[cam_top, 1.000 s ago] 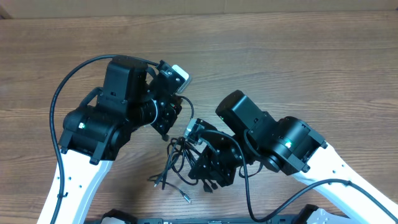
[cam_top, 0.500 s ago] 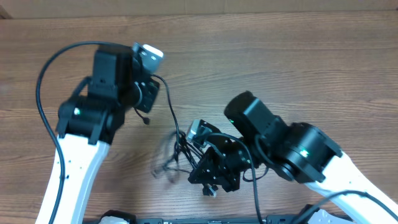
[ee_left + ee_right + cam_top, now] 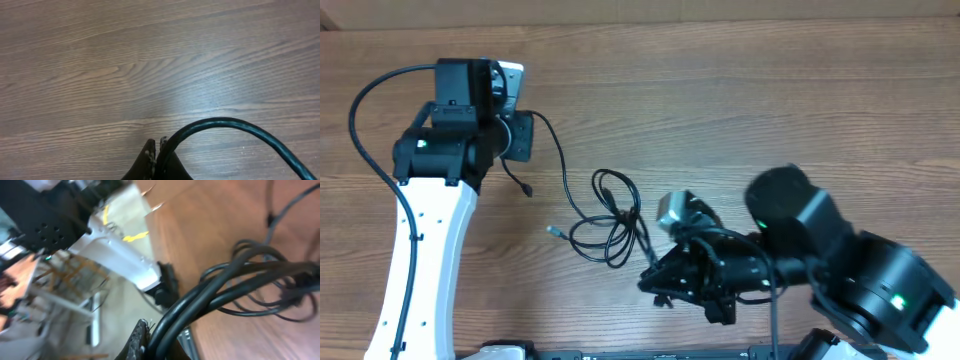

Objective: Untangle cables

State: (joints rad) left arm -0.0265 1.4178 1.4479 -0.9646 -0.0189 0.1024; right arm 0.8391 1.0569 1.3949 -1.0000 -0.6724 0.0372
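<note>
Looking down from overhead, I take the loose loop of cables (image 3: 612,225) hanging above the wooden table (image 3: 770,90) as my reference. Well to the left of that loop, and toward the far side, sits the left gripper (image 3: 523,137). On its wrist camera I see its fingers (image 3: 149,159) pressed together on a single black strand, which arcs out from between the tips and off to the right. From above, that strand leaves the gripper in a curve and runs down into the left side of the loop. A short tail with a plug end (image 3: 526,190) hangs below the gripper, also left of the loop. A second small plug (image 3: 552,230) hangs above the wood just beside the loop's left edge. The loop itself hangs from the right gripper, with a few overlapping turns of thin cord. At the loop's lower right edge is the right gripper (image 3: 658,285). Its wrist view shows its fingers (image 3: 140,337) pinching several strands bunched together, and these fan out beyond the tips into curls over the wood.
</note>
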